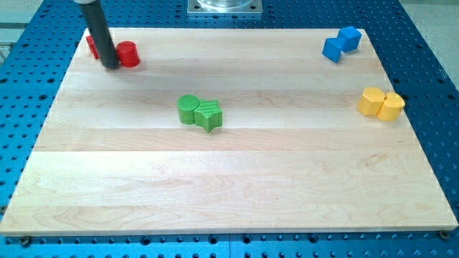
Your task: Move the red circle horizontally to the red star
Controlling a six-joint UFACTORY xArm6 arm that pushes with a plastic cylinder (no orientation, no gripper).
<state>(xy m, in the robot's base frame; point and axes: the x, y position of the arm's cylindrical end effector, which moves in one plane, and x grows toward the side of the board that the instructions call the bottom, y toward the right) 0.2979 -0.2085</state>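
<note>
The dark rod comes down from the view's top left, leaning slightly, and my tip (112,66) rests on the worktop (229,179) near its top-left corner; this tool is a plain rod with no jaws, so it neither opens nor closes and grips nothing. The tip stands between two red blocks: the red circle (128,54) is just to its right, touching or nearly touching the rod, and the red star (92,46) is just behind it on the left, mostly hidden, so its shape cannot be made out well. Both lie close to the worktop's top edge and left edge, with little room on those sides; wide bare wood opens to the right and toward the view's bottom. The circle is a short, bright red cylinder standing flat. Near the centre a green circle (188,109) touches a second green block (209,115). Two blue blocks (341,44) sit together at the top right, and two yellow blocks (381,103) huddle by the right edge.
</note>
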